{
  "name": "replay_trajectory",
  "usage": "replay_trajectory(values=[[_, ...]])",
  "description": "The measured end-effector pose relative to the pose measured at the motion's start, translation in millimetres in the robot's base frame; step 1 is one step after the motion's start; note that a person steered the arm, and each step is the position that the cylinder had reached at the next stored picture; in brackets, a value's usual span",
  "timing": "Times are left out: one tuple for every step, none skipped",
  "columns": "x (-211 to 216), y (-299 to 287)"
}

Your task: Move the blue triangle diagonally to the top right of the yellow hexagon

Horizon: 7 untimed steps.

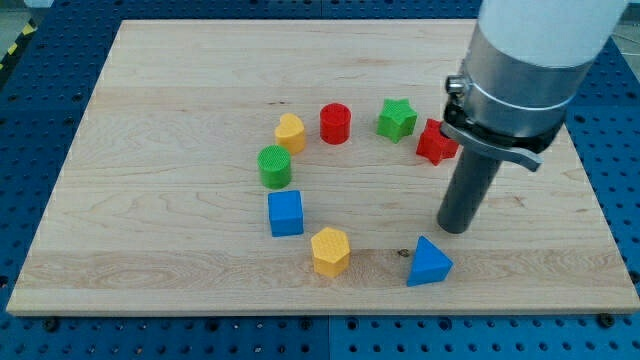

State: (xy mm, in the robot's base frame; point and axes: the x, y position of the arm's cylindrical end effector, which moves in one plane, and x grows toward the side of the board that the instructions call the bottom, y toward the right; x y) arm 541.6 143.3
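Note:
The blue triangle (429, 262) lies on the wooden board near the view's bottom, right of centre. The yellow hexagon (330, 250) lies to its left, about a block's width and a half away. My tip (455, 228) is the lower end of the dark rod, just above and slightly right of the blue triangle, close to it but with a small gap showing.
A blue cube (286, 213), green cylinder (274, 166), second yellow block (290, 132), red cylinder (335, 124), green star (397, 119) and red star (436, 142) form an arc. The arm's grey body (520, 70) partly covers the red star. The board's bottom edge (320, 310) is near.

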Motion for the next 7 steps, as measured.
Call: replay_trajectory(values=[[34, 49], [61, 81], [75, 78], [77, 33], [77, -28], [52, -69], [10, -83]])
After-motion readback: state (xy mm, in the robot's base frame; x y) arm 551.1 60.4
